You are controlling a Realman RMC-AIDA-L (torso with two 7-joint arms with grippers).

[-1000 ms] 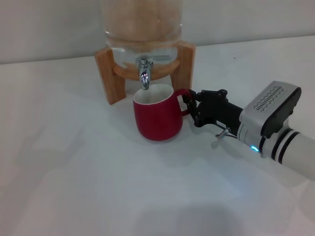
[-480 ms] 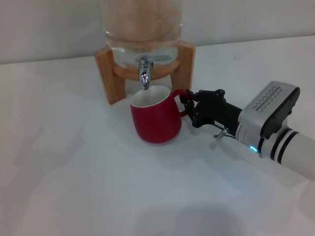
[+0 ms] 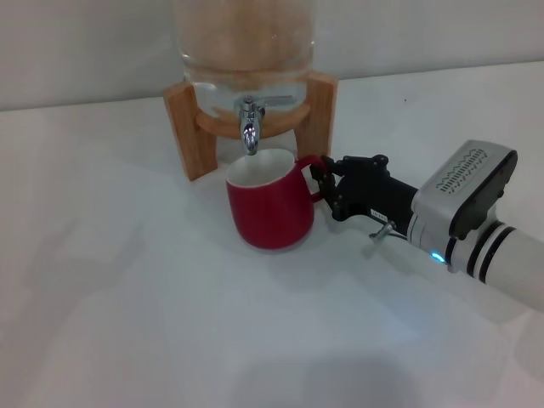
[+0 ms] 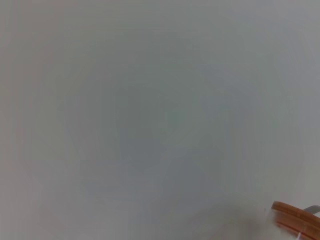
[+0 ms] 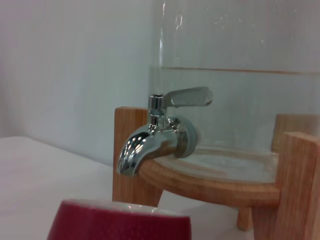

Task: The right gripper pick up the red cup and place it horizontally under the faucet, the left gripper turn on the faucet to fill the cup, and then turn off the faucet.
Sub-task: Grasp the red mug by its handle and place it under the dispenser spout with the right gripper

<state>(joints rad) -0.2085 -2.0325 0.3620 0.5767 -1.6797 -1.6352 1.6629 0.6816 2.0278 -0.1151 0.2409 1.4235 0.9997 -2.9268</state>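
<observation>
- The right tool (image 3: 325,189) reaches in from the right side of the cup (image 3: 270,211), low over the white bench (image 3: 170,323).
- Its two black fingers are closed on the red handle of the cup, and the handle points toward the arm.
- The cup is upright with its opening up, and it seems to rest on the bench, though I cannot tell this for sure.
- The cup is just in front of the wooden stand (image 3: 189,127) and right below the faucet (image 3: 249,127); the faucet's mouth is above the back part of the cup's rim.
- In the right wrist view the red rim of the cup (image 5: 120,222) is low in front, and the chrome faucet (image 5: 150,137) is above it and apart from it.
- The lever of the faucet (image 5: 187,96) lies flat, and no water shows below the spout.
- Behind the faucet is the glass jar (image 3: 246,51), sitting in the stand, with clear liquid in it.
- The left tool is not visible; the left wrist view shows only a pale surface and a small wooden corner (image 4: 297,217).
</observation>
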